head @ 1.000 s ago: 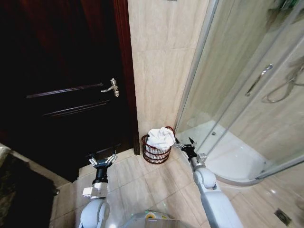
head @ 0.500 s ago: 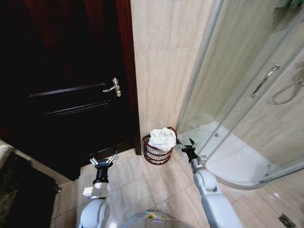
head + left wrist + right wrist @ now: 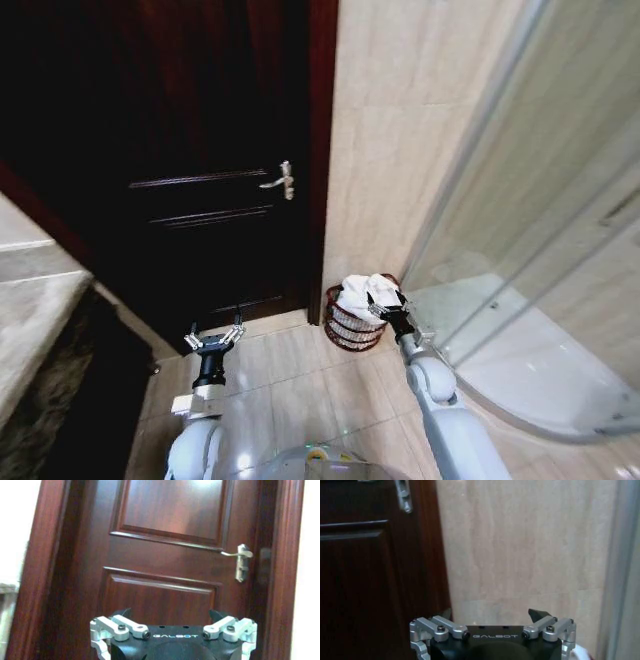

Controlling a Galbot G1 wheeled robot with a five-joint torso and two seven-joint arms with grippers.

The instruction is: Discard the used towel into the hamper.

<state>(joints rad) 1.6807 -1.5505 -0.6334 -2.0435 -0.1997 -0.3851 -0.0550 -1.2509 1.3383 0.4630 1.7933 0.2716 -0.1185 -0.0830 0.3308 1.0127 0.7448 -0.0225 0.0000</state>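
The towel [image 3: 366, 293] lay bunched in the hamper [image 3: 352, 327], which stood on the floor against the wall beside the door [image 3: 220, 200]. The right gripper [image 3: 392, 312] hung at the hamper's rim, jaws spread, empty. The left gripper [image 3: 213, 339] faced the door, also open and empty.

The hamper [image 3: 357, 322] is dark red-brown wire, striped by horizontal ribs, with a white towel [image 3: 365, 292] heaped in it. Left of the hamper, the door [image 3: 205, 190] is deep reddish-brown wood with a silver handle [image 3: 279, 181]. Behind the hamper, the wall [image 3: 400, 140] is beige with faint veining. The floor tiles [image 3: 290, 380] are pale beige.
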